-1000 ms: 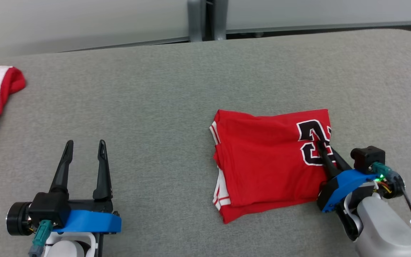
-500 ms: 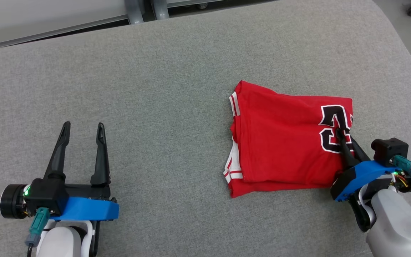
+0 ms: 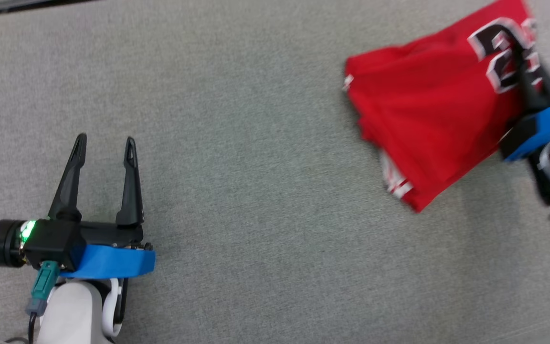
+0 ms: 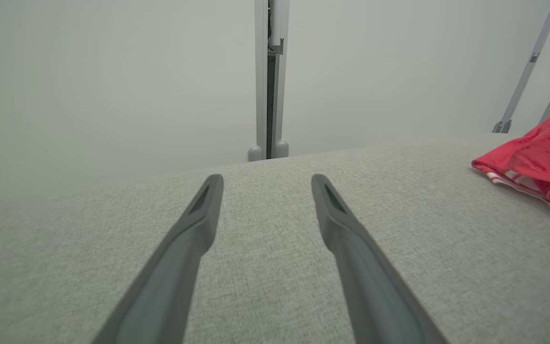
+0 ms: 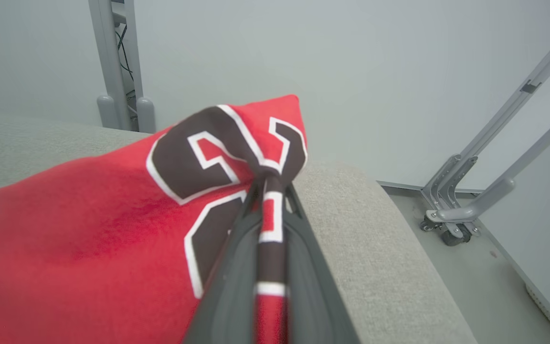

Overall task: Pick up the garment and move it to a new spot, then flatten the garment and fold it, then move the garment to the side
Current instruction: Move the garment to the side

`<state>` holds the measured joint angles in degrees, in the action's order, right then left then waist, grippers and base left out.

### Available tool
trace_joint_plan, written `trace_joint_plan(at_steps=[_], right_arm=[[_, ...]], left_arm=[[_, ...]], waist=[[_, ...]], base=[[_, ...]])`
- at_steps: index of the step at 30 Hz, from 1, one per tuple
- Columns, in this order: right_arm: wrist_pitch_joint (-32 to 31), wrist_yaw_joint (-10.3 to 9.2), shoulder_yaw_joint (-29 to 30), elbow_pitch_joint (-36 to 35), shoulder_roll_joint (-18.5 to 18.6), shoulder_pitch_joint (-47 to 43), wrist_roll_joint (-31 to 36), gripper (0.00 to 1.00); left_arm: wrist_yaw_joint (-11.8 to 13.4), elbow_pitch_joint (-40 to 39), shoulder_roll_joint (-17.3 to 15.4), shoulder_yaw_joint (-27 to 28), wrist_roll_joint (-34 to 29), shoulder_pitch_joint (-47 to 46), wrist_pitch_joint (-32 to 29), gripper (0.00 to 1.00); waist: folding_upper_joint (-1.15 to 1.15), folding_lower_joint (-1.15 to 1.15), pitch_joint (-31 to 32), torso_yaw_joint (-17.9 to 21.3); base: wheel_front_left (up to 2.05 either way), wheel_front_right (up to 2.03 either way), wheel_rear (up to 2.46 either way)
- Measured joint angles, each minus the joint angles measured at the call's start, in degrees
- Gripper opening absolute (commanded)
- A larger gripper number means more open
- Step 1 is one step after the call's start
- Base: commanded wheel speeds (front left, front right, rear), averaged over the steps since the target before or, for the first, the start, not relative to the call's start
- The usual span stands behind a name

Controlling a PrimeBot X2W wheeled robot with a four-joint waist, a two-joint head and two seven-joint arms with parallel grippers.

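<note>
One red jersey (image 3: 428, 110), held at a corner, on a grey padded table (image 3: 256, 167)

Item 1, jersey. Red, folded into a rough rectangle. It sits at the upper right of the head view, near the table's right edge and well apart from the left arm. A large black number (image 5: 198, 157) outlined in white is printed near the held corner. White-and-red trim (image 3: 396, 184) shows along the near lower edge. The head view is blurred here, so the layers of the fold cannot be counted. Whether the far part rests on the table or hangs clear cannot be told.

Item 2, right gripper (image 5: 270, 184). The jaws are pressed together, pinching the jersey at the printed corner. In the right wrist view the cloth is drawn up into a peak at the fingertips, and a strip of it runs down between the two dark fingers.

Item 3, left gripper (image 3: 105, 140). The jaws are spread wide with nothing between them. It hovers low over bare table at the lower left of the head view, fingers pointing away from the robot.

Item 4, surroundings. A pale wall (image 4: 112, 71) with a grey upright post (image 4: 269, 81) stands beyond the table. A wheeled metal frame (image 5: 456, 210) stands on the floor (image 5: 470, 267) past the table's right end.
</note>
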<state>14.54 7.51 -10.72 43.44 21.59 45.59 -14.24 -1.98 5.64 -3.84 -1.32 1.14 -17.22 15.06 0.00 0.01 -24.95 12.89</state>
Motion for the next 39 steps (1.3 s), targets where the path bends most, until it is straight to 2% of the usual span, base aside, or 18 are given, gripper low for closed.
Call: trace_joint_plan(at_steps=[9, 13, 18, 19, 20, 21, 27, 31, 35, 39], right_arm=[[-2.8, 0.00, 2.8, 3.5, 12.2, 11.0, 1.4, 0.00], [-3.4, 0.00, 3.7, 6.6, 15.2, 14.4, 0.9, 0.00], [-4.0, 0.00, 4.5, 10.9, 16.8, 17.3, 1.0, 0.00], [-4.4, 0.00, 4.7, 12.1, 16.9, 17.5, 1.1, 0.25], [-4.5, 0.00, 5.0, 13.2, 16.9, 17.6, 1.2, 0.55], [-4.4, 0.00, 5.3, 14.1, 16.9, 17.7, 1.2, 1.00], [-1.3, 0.00, 6.6, 16.8, 16.2, 18.0, 1.8, 1.00], [0.2, 0.00, 7.7, 16.2, 14.9, 16.9, 2.0, 1.00], [0.4, 0.00, 9.2, 10.6, 13.9, 13.3, 2.1, 1.00], [0.5, 0.00, 10.3, 2.6, 10.7, 7.4, 3.1, 1.00]], left_arm=[[-0.5, -1.2, -0.2, -1.9, -0.8, -4.6, 0.0, 1.00], [-0.5, -1.9, -0.3, -2.5, -1.2, -6.1, 0.0, 1.00], [-0.2, -2.5, -0.3, -3.0, -1.2, -6.8, 0.0, 1.00], [-0.2, -2.6, -0.3, -3.0, -1.2, -7.1, 0.0, 1.00], [-0.2, -2.6, -0.3, -3.1, -1.2, -7.1, 0.0, 1.00], [-0.1, -2.7, -0.3, -3.2, -1.2, -7.2, 0.0, 1.00], [0.3, -2.4, -0.3, -3.2, -1.0, -7.2, 0.0, 1.00], [0.5, -2.1, -0.4, -3.2, -0.7, -6.8, 0.0, 1.00], [0.8, -2.0, -0.3, -3.0, -0.1, -5.7, 0.0, 1.00], [1.1, -1.5, -0.2, -2.5, 0.7, -3.6, 0.0, 1.00]], waist=[[0.00, 0.00, -5.8, -2.7], [0.00, 0.00, -8.1, -3.8], [0.00, 0.00, -10.1, -4.8], [0.00, 0.00, -10.3, -4.9], [0.00, 0.00, -10.5, -5.0], [0.00, 0.00, -10.6, -5.1], [0.00, 0.00, -9.5, -5.2], [0.00, 0.00, -7.7, -5.1], [0.00, 0.00, -5.1, -5.3], [0.00, -0.01, -1.9, -5.6]], base=[[0.00, 0.00, 0.00], [0.00, 0.00, 0.00], [0.00, 0.00, 0.00], [0.00, 0.00, 0.00], [0.00, 0.00, 0.00], [0.00, 0.00, 0.00], [0.00, 0.00, 0.00], [0.00, 0.00, 0.00], [0.00, 0.00, 0.00], [0.00, 0.00, 0.00]])
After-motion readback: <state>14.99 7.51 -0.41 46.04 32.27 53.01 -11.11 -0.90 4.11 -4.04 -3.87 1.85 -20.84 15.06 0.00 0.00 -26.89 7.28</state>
